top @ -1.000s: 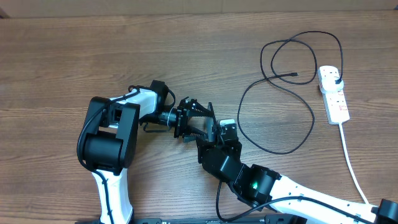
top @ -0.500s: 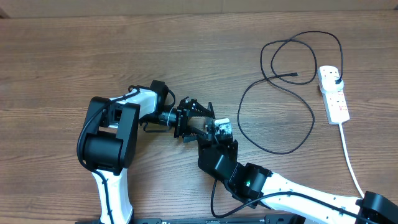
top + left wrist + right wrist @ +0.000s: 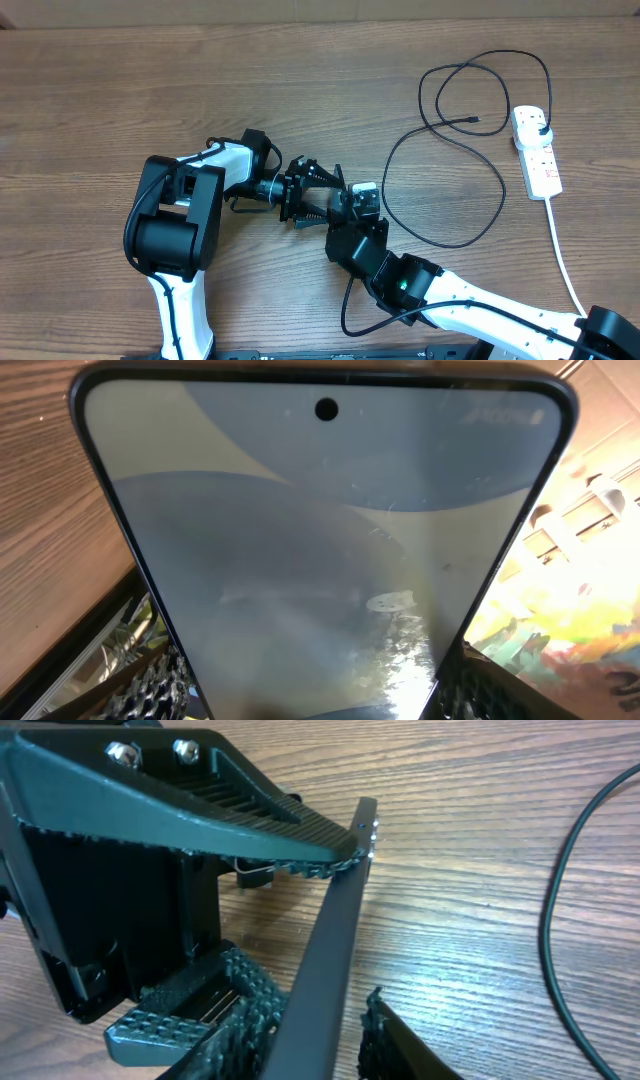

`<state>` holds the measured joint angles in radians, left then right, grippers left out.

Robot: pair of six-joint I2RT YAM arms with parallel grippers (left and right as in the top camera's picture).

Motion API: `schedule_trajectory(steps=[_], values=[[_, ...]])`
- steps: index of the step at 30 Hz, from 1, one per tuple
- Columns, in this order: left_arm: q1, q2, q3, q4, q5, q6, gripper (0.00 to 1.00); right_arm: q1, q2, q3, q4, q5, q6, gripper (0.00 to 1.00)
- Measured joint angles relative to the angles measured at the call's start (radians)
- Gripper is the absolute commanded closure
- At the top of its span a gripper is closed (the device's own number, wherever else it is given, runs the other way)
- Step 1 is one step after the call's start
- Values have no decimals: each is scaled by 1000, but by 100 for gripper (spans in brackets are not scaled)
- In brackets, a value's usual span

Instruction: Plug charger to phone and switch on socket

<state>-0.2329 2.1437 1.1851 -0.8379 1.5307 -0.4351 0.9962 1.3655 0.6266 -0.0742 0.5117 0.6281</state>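
The step in hand looks like readying the phone (image 3: 320,540) for the cable, with nothing plugged into it yet. The left tool (image 3: 328,197) is closed across the phone's width and holds it up on edge above the bench (image 3: 120,90), near the middle. The right tool (image 3: 355,202) sits around the phone's edge. Its own camera shows the tips of both toothed fingers (image 3: 400,1045) at the bottom, partly open and closing, with the phone's edge between them, but I cannot tell whether they touch the phone. The charger (image 3: 445,246) lies in loose loops well apart to the right, its connector tip (image 3: 474,122) free on the wood and its plug (image 3: 540,127) seated in the socket (image 3: 540,165). Next, I judge, the right tool must close on the phone's edge and the left tool let go of it. The red switch comes after.
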Motion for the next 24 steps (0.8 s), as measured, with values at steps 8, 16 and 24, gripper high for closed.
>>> schedule_trajectory(steps=[8, 16, 24], values=[[0, 0, 0, 1, -1, 8, 37, 0, 3, 0, 3, -11, 0, 81], [6, 0, 0, 8, -1, 19, 36, -6, 8, 0, 2, -4, 0, 92], [10, 0, 0, 8, -2, 23, 7, -8, 9, 0, 2, -8, 12, 94]])
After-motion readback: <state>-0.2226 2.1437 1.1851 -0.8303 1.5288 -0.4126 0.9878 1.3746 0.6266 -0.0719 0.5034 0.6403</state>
